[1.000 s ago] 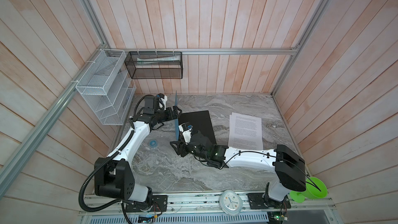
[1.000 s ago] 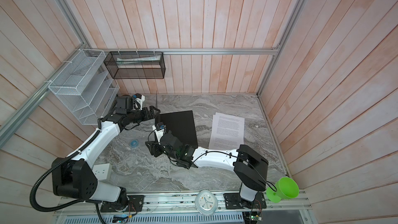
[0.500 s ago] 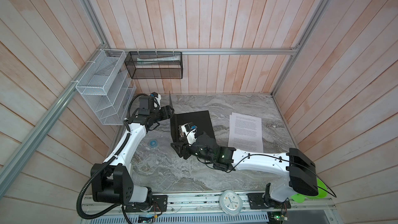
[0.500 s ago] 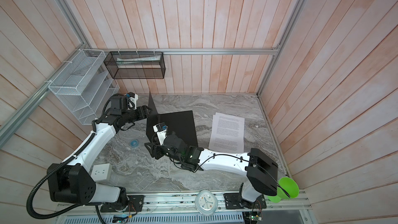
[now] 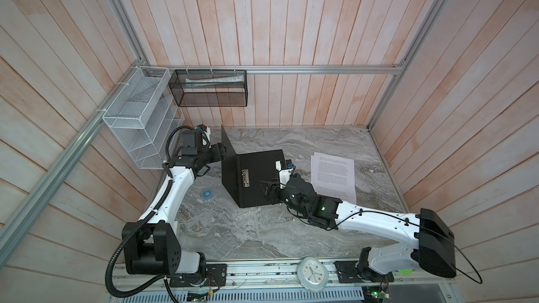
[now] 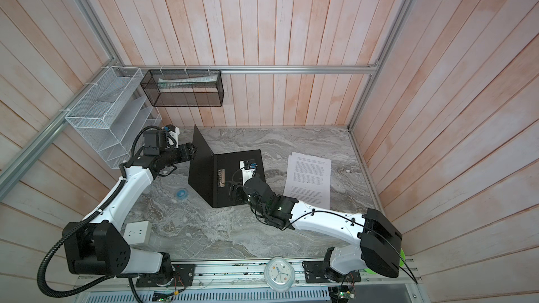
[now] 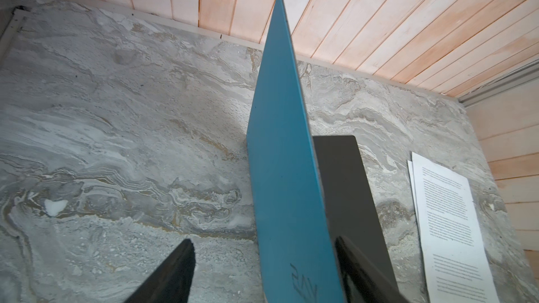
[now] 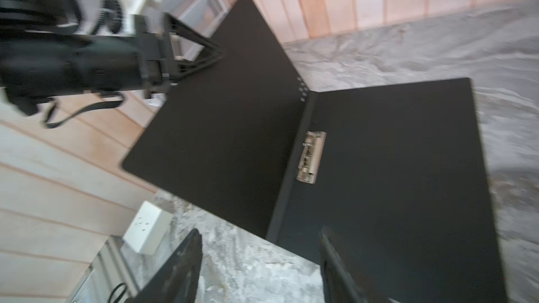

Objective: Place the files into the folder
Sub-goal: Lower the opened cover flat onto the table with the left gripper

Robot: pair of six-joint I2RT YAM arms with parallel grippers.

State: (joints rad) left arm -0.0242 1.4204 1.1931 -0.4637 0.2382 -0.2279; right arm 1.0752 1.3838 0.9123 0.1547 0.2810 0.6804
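The folder [image 5: 256, 167] lies open on the marble table, its black back panel flat and the metal clip [image 5: 246, 178] along the spine. Its cover [image 5: 229, 167] stands up, leaning left; it is blue on the outside [image 7: 280, 170]. My left gripper [image 5: 223, 153] is open astride the cover's far-left edge: one finger is against the black inside, the other well clear of the blue side. My right gripper [image 5: 267, 190] hovers open over the back panel's near part, with nothing between its fingers [image 8: 197, 246]. The files [image 5: 334, 176] lie flat to the right of the folder.
A white wire rack [image 5: 140, 123] and a black mesh basket [image 5: 211, 88] hang on the walls at the back left. A small blue ring [image 5: 207, 193] lies left of the folder. A white socket block [image 6: 137, 232] sits near the left arm's base. A clock [image 5: 312, 273] rests on the front rail.
The cover has swung from nearly upright to leaning left. My left gripper moved left with it. My right gripper drew back rightward from the spine over the back panel.
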